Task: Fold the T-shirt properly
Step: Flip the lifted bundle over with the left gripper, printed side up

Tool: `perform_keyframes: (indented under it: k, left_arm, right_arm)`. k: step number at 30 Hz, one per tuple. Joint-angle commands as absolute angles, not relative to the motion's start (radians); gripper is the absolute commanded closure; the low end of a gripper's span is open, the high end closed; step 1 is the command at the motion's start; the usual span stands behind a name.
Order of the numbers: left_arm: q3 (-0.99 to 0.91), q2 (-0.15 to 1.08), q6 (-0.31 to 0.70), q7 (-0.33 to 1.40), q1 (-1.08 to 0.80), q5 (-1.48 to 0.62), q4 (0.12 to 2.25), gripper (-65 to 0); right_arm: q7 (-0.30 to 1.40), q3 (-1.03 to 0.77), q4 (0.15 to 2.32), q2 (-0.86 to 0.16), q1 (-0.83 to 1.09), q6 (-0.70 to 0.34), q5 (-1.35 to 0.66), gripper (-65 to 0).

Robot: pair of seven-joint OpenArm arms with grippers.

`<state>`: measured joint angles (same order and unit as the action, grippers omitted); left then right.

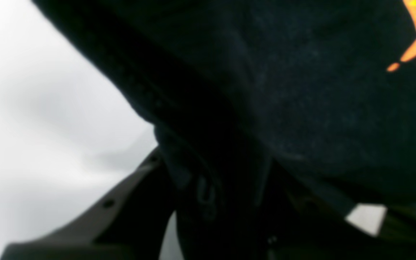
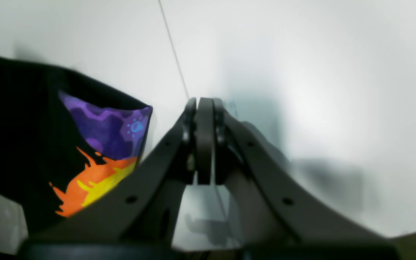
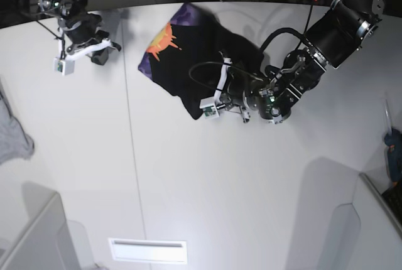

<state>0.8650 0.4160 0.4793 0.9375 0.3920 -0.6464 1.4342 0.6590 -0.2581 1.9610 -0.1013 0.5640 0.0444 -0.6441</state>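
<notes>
The black T-shirt (image 3: 195, 63) lies bunched at the far middle of the white table (image 3: 188, 182), with its purple, orange and yellow print (image 3: 164, 39) turned up at the left end. In the left wrist view the black cloth (image 1: 302, 101) fills most of the frame and covers my left gripper's (image 1: 208, 162) fingertips. That gripper (image 3: 210, 102) sits at the shirt's near edge and appears shut on it. My right gripper (image 2: 204, 104) is shut and empty over bare table, with the printed corner (image 2: 110, 144) to its left. In the base view it (image 3: 99, 56) is far left of the shirt.
A light grey cloth (image 3: 12, 135) hangs at the left edge. Pale bin walls stand at the near left (image 3: 31, 238) and near right (image 3: 377, 220). A table seam (image 3: 132, 157) runs front to back. A white label (image 3: 147, 251) lies near the front.
</notes>
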Motion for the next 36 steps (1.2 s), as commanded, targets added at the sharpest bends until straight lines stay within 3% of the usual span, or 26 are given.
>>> perform_keyframes:
  k: [1, 8, 18, 31, 36]
  left_arm:
    - [0.892, 0.43, 0.455, 0.987, 0.412, -0.532, 1.428, 0.0]
    - [1.063, 0.421, 0.458, 0.983, 0.509, -0.407, 1.429, 0.0]
    - [1.129, 0.42, 0.697, 0.733, 0.532, -0.137, 1.419, 0.0]
    - [1.125, 0.323, 0.698, 0.673, 0.545, -0.067, 1.343, 0.0]
    - [1.13, 0.309, 0.698, 0.544, 0.545, -0.018, 1.34, 0.0]
  right_arm:
    - [0.642, -0.262, 1.972, -0.108, 0.567, 0.047, -0.647, 0.0]
    - [0.642, -0.262, 1.942, -0.065, 0.596, 0.047, -0.647, 0.0]
    - [0.642, -0.257, 1.931, -0.022, 0.624, 0.047, -0.645, 0.0]
    - [0.644, -0.252, 1.931, 0.005, 0.624, 0.047, -0.645, 0.0]
    - [0.644, -0.252, 1.929, 0.005, 0.63, 0.047, -0.645, 0.0]
